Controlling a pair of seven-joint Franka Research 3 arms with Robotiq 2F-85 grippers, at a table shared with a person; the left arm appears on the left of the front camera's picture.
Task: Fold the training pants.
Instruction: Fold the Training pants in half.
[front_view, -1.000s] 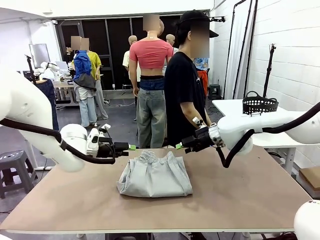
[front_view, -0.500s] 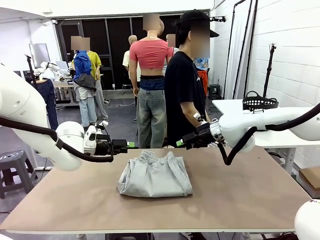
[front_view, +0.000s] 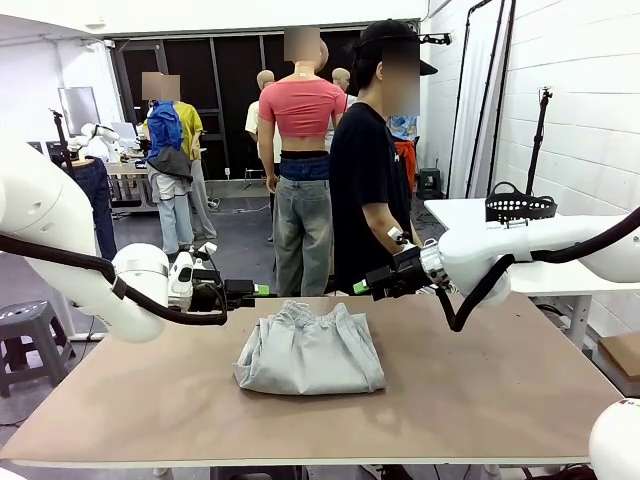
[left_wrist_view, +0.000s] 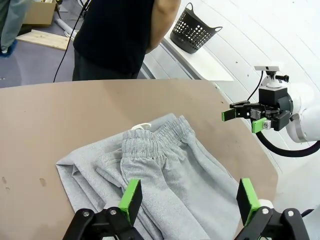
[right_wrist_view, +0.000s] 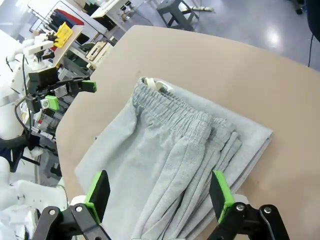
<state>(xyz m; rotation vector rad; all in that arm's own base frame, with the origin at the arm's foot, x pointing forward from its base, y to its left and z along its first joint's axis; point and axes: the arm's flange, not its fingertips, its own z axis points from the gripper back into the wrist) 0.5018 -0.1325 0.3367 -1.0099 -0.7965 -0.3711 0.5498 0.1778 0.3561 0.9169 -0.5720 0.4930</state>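
Observation:
The light grey training pants (front_view: 308, 350) lie folded into a compact rectangle in the middle of the table, waistband toward the far edge. In the left wrist view the pants (left_wrist_view: 160, 175) show their ribbed waistband and a loop of white drawstring. The right wrist view has the pants (right_wrist_view: 175, 160) spread beneath the camera. My left gripper (front_view: 262, 292) hovers open above the table, left of the waistband. My right gripper (front_view: 358, 288) hangs open at the right of the waistband. Both sets of green pads hold nothing: left gripper (left_wrist_view: 189, 197), right gripper (right_wrist_view: 160, 192).
A person in a black shirt (front_view: 368, 170) stands at the far edge of the brown table (front_view: 480, 400). A black mesh basket (front_view: 519, 209) sits on a white table at the right. Bare tabletop lies all around the pants.
The left gripper has risen slightly, and the right gripper has shifted a little up. The pants have not moved.

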